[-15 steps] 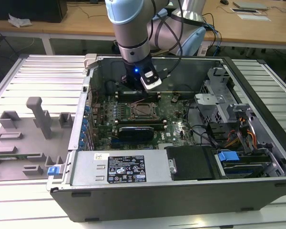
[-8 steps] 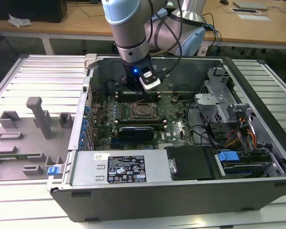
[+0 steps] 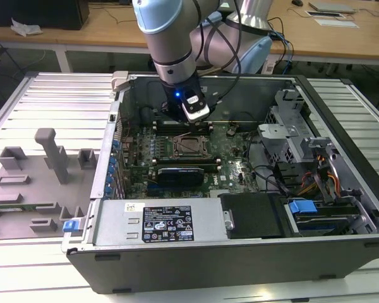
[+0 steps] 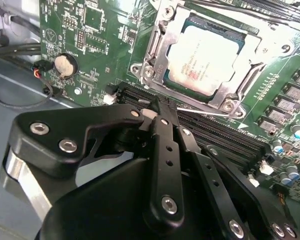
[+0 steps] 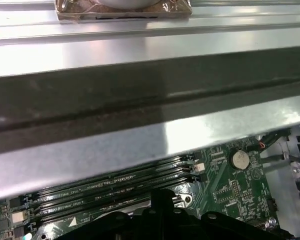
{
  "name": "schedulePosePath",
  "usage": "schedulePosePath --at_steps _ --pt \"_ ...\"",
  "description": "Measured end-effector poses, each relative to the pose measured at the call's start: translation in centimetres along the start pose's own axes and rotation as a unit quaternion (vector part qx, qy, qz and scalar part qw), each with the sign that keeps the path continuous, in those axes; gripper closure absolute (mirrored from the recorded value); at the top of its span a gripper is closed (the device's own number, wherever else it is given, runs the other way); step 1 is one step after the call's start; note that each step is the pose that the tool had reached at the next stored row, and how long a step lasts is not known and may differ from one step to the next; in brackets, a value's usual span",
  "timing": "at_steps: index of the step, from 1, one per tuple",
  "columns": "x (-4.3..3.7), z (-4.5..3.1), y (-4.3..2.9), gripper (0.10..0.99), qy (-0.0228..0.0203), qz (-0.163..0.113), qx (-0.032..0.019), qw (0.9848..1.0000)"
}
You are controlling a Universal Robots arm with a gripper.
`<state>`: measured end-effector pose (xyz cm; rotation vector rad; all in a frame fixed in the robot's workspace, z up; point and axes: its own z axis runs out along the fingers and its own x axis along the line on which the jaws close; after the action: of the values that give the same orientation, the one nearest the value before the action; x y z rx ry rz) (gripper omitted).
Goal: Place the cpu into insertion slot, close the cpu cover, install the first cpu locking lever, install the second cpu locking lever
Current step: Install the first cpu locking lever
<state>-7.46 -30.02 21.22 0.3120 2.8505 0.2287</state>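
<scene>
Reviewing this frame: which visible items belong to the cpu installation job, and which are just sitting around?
Job in hand:
- cpu
- cpu cover, closed over it
- thin locking lever along the cover's edge
- gripper, tips at that lever

Just lying about:
- coin battery
- memory slots
- black cables
- blue drive tab
- grey fixture blocks outside the case

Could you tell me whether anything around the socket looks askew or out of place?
Nothing stands out: the cpu sits square inside the cover, which lies flat, and the claw hangs just beside it.
</scene>
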Motion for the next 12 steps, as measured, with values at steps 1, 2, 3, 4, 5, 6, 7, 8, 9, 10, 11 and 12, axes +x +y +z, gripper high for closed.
schedulePosePath --at_steps 1,2,3,4,5,6,7,8,9,10,11,12 --pt "0.02 0.05 0.06 0.98 -0.0004 0.002 0.0004 1.0" --pt "0.04 0.07 0.1 0.98 -0.0006 0.003 0.0007 1.0" --pt "0.07 0.12 0.17 0.98 -0.0011 0.006 0.0013 1.0" --pt "0.09 0.16 0.22 0.98 -0.0015 0.008 0.0018 1.0" --pt "0.1 0.18 0.24 0.98 -0.0018 0.01 0.0021 0.9999" --pt "0.12 0.21 0.28 0.98 -0.0022 0.012 0.0027 0.9999" --pt "0.13 0.24 0.31 0.98 -0.0026 0.014 0.0031 0.9999" --pt "0.17 0.29 0.4 0.98 -0.0032 0.017 0.0039 0.9998" --pt "0.19 0.31 0.45 0.98 -0.0034 0.018 0.0042 0.9998" --pt "0.21 0.35 0.52 0.98 -0.0038 0.021 0.0047 0.9998" --pt "0.25 0.4 0.61 0.98 -0.0046 0.024 0.0056 0.9997" --pt "0.27 0.42 0.64 0.98 -0.0049 0.026 0.006 0.9996"
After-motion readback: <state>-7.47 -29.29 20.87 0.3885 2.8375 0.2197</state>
